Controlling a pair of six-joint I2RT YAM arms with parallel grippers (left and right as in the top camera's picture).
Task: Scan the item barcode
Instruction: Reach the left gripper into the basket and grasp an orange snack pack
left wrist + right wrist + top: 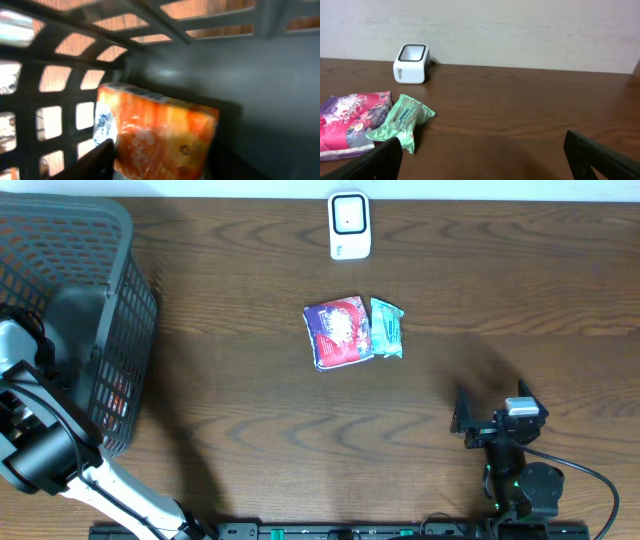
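A: From the left wrist, the left gripper (pixel 102 156) shows us two dark fingers at the bottom edge, one on each side of the orange packet (pixel 160 137). We cannot tell whether they grip it.

B: Agreed. We see glossy orange-and-yellow film with a white and blue patch at its left end, inside the grey basket (pixel 30 95), close to the lattice wall.

A: The right wrist gives us the right gripper (pixel 482 162): fingers spread wide, nothing between them, over the brown table (pixel 520 120). Ahead stands the white scanner (pixel 411 63) by the wall. Nearer, a floral pack (pixel 350 122) touches a green sachet (pixel 402 120).

B: Only overhead do we place it all. The basket is at the table's left end with the left arm (pixel 40 450) reaching in, and the packet is a mere red-orange glimmer through the mesh. The scanner is at the far edge, both packs are mid-table, and the right gripper is well apart at the front right.
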